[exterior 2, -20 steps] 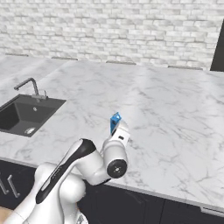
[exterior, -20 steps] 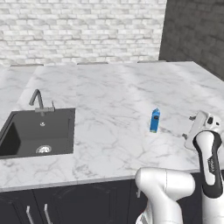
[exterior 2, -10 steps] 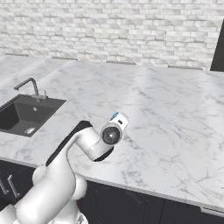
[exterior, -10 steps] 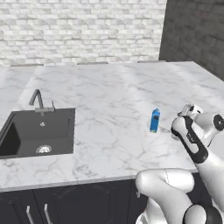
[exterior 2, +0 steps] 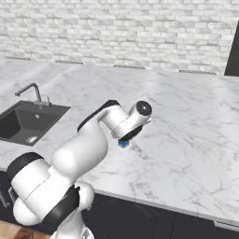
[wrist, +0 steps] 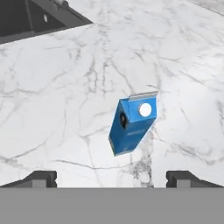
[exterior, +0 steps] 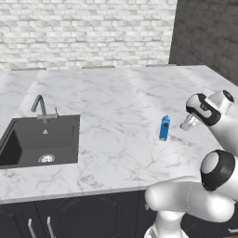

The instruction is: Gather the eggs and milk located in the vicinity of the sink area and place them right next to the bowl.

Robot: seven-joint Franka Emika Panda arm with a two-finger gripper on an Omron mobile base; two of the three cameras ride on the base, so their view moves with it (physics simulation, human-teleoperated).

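Observation:
The milk (exterior: 164, 128) is a small blue carton standing upright on the marble counter, well to the right of the sink (exterior: 39, 139). My gripper (exterior: 188, 123) hovers just right of it, a little apart. From the hand camera the milk (wrist: 131, 127) lies straight ahead between the open fingertips (wrist: 41, 178), nothing held. My wrist covers most of the milk (exterior 2: 123, 144) in the right base view, where only a bottom corner shows. The eggs and the bowl are out of view.
The dark sink (exterior 2: 23, 122) with its curved faucet (exterior: 42, 106) sits at the counter's left. A white brick wall runs along the back, and a dark wall (exterior: 204, 32) stands at the right. The counter's front edge (exterior: 69, 190) is close to the base.
The arm has swung in from the right and turned the hand toward the milk carton. The carton has stayed put, and the jaws have stayed open.

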